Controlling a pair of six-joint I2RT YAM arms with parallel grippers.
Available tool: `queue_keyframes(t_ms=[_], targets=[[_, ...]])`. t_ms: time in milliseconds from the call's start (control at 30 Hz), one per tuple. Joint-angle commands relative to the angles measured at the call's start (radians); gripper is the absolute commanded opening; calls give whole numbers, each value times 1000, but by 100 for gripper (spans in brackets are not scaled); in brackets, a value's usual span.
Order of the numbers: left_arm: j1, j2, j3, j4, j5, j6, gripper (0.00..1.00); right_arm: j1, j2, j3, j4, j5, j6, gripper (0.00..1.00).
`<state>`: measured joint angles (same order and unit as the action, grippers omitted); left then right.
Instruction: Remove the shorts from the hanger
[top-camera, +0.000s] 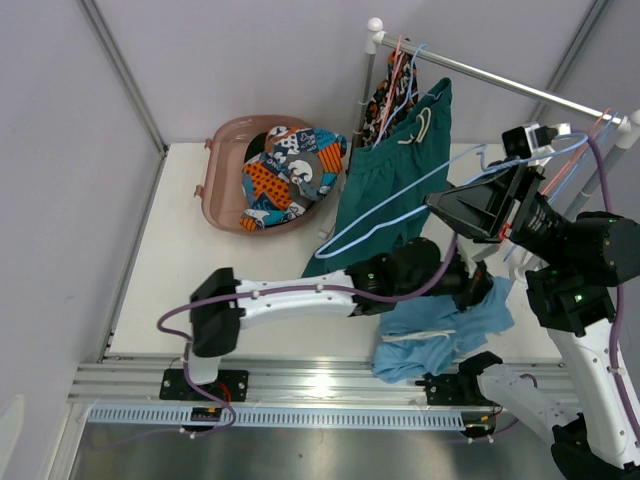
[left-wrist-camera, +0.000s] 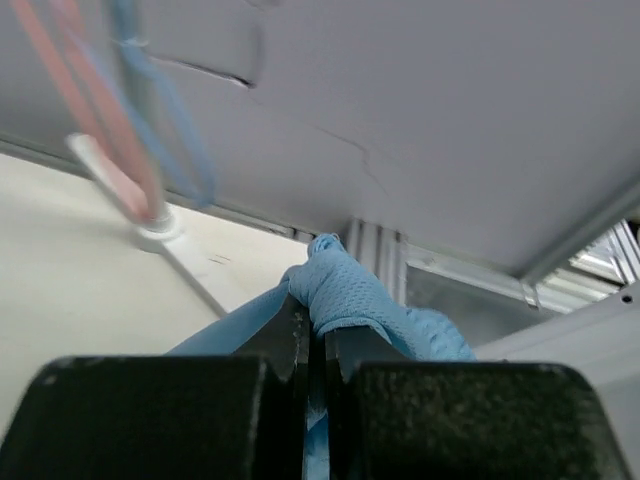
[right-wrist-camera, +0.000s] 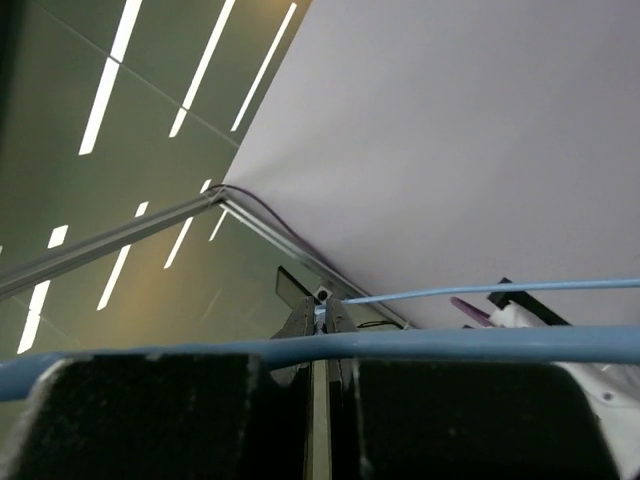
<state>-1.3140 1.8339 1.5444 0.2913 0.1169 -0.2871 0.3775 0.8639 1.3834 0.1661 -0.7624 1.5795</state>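
The light blue shorts hang bunched at the table's front right. My left gripper is shut on a fold of them; in the left wrist view the blue fabric is pinched between its fingers. My right gripper is shut on the light blue wire hanger, held in the air above the table; the wire runs from its fingertips in the right wrist view. Teal green shorts hang from the rail on a hanger. Patterned shorts lie in the pink basket.
A rack stands at the back right with more pink and blue hangers and a camouflage garment on it. The grey wall panels close off the back and left. The arm bases stand on the rail at the near edge.
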Motion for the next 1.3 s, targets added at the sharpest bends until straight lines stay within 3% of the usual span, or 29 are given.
queue_keyframes(t_ms=[0, 133, 267, 667, 833, 1267], targets=[[-10, 114, 248, -124, 191, 35, 0, 79, 3, -32, 65, 81, 34, 0], [-5, 266, 539, -346, 224, 68, 0, 201, 9, -49, 33, 132, -7, 0], [50, 340, 648, -419, 210, 36, 0, 352, 11, -37, -25, 182, -81, 0], [314, 176, 355, -319, 126, -95, 0, 413, -104, -4, -244, 255, -147, 0], [406, 38, 157, -141, 115, -173, 0, 413, -141, -44, -273, 252, -157, 0], [452, -108, 42, -73, 124, -196, 0, 413, -177, -142, -227, 223, -147, 0]])
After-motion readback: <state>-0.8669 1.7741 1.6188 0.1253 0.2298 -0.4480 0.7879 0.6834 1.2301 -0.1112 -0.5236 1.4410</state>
